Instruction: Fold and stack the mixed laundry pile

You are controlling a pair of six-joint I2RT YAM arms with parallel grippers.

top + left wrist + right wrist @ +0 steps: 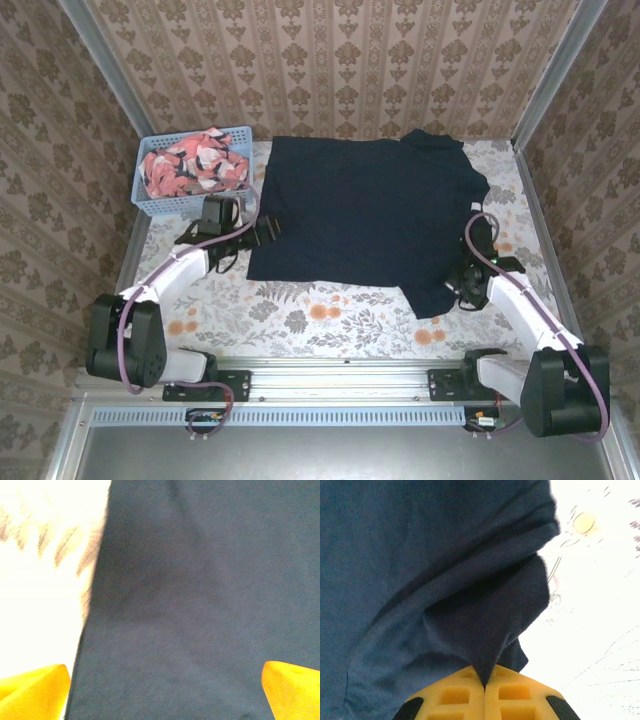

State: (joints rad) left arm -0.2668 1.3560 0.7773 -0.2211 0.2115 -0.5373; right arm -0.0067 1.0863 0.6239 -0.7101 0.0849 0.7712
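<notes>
Top external view: see the dark navy garment [365, 215] spread nearly flat just right of the light blue basket [150, 205], and the coral-pink printed garment [195, 165] heaped inside that basket. Right wrist view: see the right gripper [485, 682] pinched tight on the navy corner farthest from the basket, cloth bunched into a ridge. Left wrist view: see the left gripper [165, 700] spread wide over the navy edge nearest the basket, holding nothing. Expect light, limp, drapey cloth with no stiffness to keep a crease; probably not slick, though hard to tell from such blurred close-ups. Take hold at corners or hems, pinching one layer, and lift both ends together to limit sagging.
</notes>
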